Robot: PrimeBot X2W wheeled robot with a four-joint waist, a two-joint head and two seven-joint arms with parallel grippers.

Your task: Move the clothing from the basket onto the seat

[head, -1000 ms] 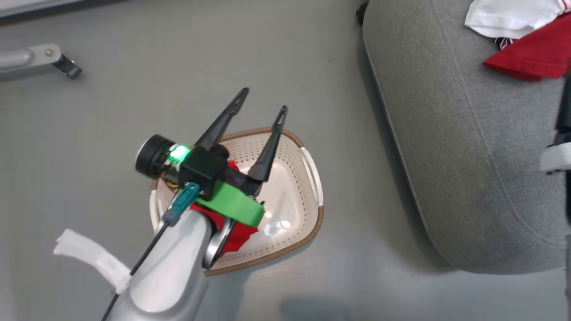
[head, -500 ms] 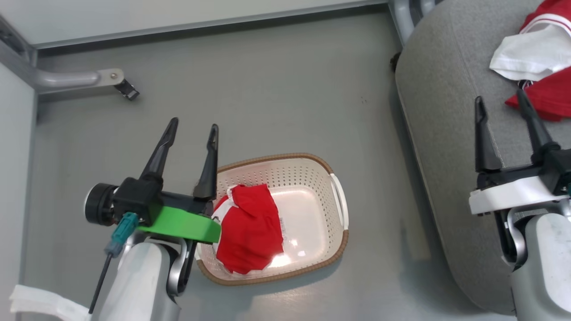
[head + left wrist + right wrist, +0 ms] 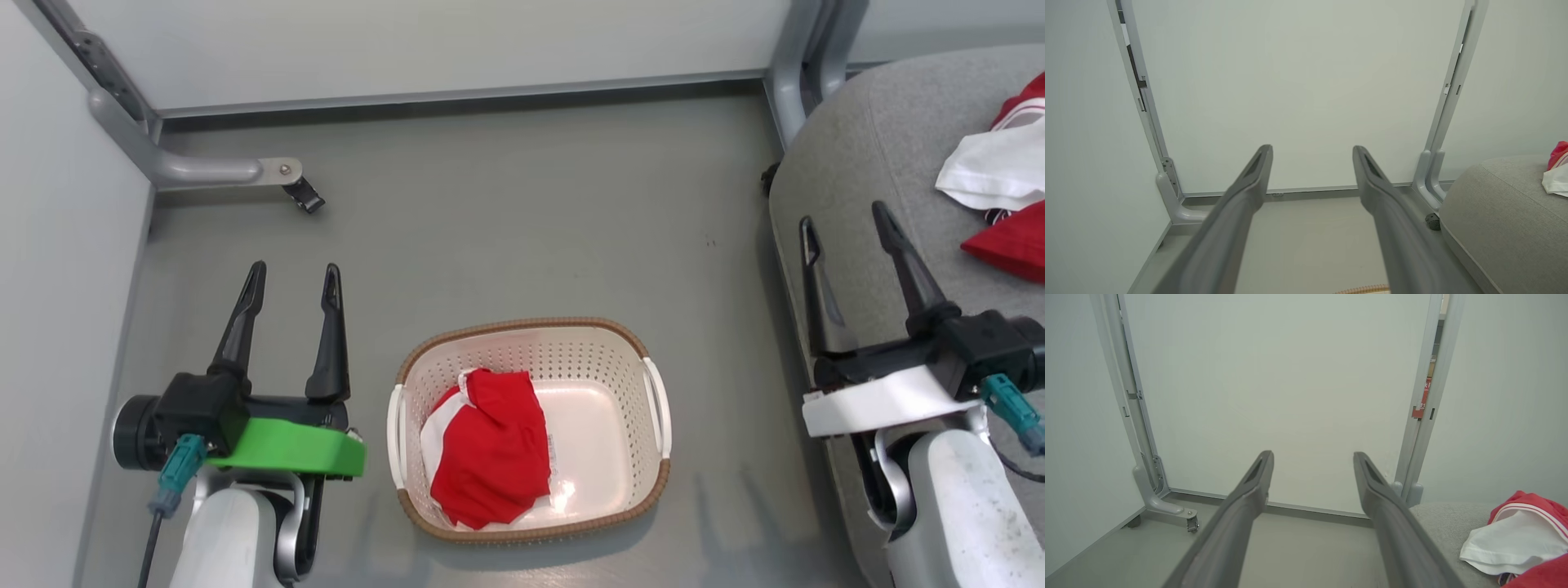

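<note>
Pale wall panels and a grey floor frame the scene. The broad grey seat takes up the right side, and at its far right lie pieces of the clothing, red beside white. The cream perforated basket stands on the floor, near the seat but apart from it; one red garment with a white panel lies crumpled in its left half. The left tool hovers left of the basket, the right tool above the seat's left edge; both stand open and empty, their dark fingers pointing toward the far wall.
</note>
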